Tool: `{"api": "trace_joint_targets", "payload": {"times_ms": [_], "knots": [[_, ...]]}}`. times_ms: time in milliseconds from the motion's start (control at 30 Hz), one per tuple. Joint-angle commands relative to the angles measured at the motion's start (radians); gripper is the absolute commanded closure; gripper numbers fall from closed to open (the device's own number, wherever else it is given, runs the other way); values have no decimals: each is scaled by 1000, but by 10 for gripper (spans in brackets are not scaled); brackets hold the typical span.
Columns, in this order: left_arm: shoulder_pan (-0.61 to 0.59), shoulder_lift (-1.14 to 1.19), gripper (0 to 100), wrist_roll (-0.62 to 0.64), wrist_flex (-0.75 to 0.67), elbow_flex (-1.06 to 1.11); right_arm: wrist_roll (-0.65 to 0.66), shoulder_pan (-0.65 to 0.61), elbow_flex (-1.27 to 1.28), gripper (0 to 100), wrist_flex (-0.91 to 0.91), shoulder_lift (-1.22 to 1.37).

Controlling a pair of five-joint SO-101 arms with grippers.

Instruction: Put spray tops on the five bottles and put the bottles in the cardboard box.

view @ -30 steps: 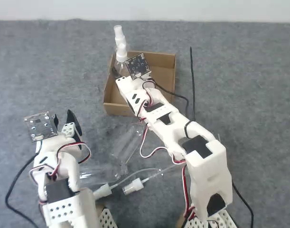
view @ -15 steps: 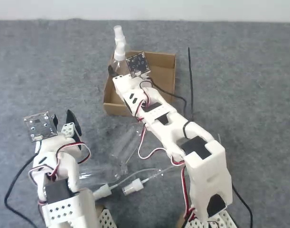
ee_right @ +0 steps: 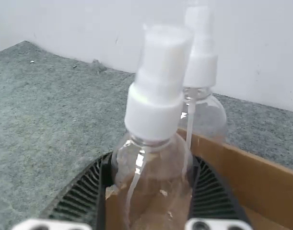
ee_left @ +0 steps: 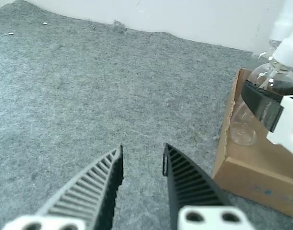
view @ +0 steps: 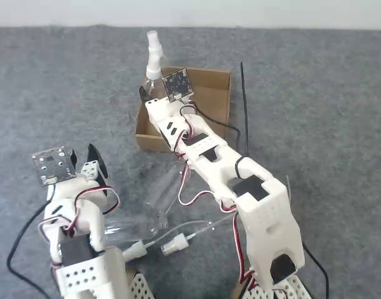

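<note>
My right gripper point(view: 151, 91) is shut on a clear bottle point(view: 154, 76) with a white spray top point(view: 153, 45), held upright over the far left corner of the cardboard box point(view: 209, 73). In the right wrist view the fingers point(ee_right: 86, 191) clamp that bottle point(ee_right: 151, 177), and a second capped bottle point(ee_right: 204, 112) stands just behind it by the box wall point(ee_right: 242, 163). My left gripper point(view: 93, 163) is open over bare carpet near the table's front left, its jaws point(ee_left: 142, 158) with nothing between them. From there the box point(ee_left: 247, 177) and the held bottle point(ee_left: 275, 76) are visible.
Loose clear bottles point(view: 165, 187) without tops lie on the grey carpet between the two arm bases. Two spray tops with dip tubes point(view: 174, 244) lie just in front of them. A black cable point(view: 243, 106) runs past the box's right side.
The right arm has shifted the held bottle a little to the left and farther back along the box's far left corner. The left arm has not moved.
</note>
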Motion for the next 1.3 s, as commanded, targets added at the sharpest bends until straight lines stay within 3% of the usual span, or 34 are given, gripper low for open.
{"api": "trace_joint_targets", "payload": {"times_ms": [0,133,333,1267], "knots": [[3,-11,870,-6,-35,-13,-8,-7,-55,902,30,-31],[3,-11,870,-8,-35,-13,-8,-7,-55,894,28,-31],[3,-11,870,-8,-35,-13,-8,-8,-57,759,76,-31],[3,-11,870,-8,-35,-13,-14,-51,-100,751,160,-31]]}}
